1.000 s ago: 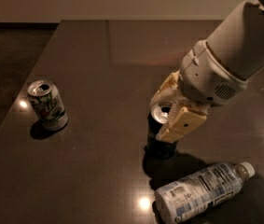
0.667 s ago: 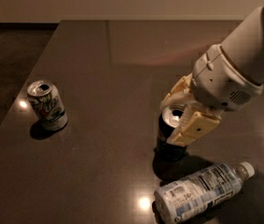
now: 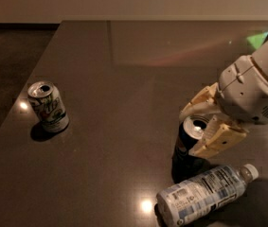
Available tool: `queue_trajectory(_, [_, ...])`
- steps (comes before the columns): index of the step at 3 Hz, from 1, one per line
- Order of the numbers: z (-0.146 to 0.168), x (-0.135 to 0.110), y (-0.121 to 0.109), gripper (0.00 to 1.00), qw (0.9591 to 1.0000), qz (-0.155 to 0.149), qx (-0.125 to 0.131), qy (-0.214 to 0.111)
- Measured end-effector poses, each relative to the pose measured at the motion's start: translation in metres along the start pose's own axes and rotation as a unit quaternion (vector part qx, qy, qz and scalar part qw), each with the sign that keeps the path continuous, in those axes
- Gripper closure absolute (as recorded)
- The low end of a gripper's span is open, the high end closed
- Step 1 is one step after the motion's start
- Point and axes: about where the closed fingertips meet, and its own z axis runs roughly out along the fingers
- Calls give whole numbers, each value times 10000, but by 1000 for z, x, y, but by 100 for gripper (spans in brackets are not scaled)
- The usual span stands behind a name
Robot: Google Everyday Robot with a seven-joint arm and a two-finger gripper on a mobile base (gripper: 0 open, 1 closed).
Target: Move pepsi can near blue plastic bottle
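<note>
Since approx. 0.7 s earlier, the end effector [image 3: 191, 132] w/ the pepsi can [image 3: 185, 140] had shifted right & slightly lower in the frame, closer to the blue plastic bottle [image 3: 201, 196]. The other can & the bottle had not moved.

Left of frame: white-and-green can [image 3: 48, 107] stood upright on the dark glossy surface [image 3: 124, 74], top opened, well apart from everything else.

Right of centre: pepsi can was upright, silver top showing, btwn the two cream fingers [image 3: 217, 138], one on its upper side, one on its lower right, opening, the gap wider than the can. Couldn't tell if its base touched the surface; dark shadow below it.

Lower right: bottle lay on its side just below the pepsi can, near but not touching, white cap [image 3: 250, 171] pointing to the right edge.

Right edge: white arm [image 3: 254, 91] reached in from the upper right.
</note>
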Motion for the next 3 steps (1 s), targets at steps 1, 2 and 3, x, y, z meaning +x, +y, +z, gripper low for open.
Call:
queue_trajectory(1, [-2, 3, 3, 39, 10000, 1, 12, 0])
queue_trajectory(2, [-3, 1, 3, 17, 10000, -13, 38, 6])
queue_trajectory(3, [-4, 0, 3, 0, 10000, -28, 64, 12])
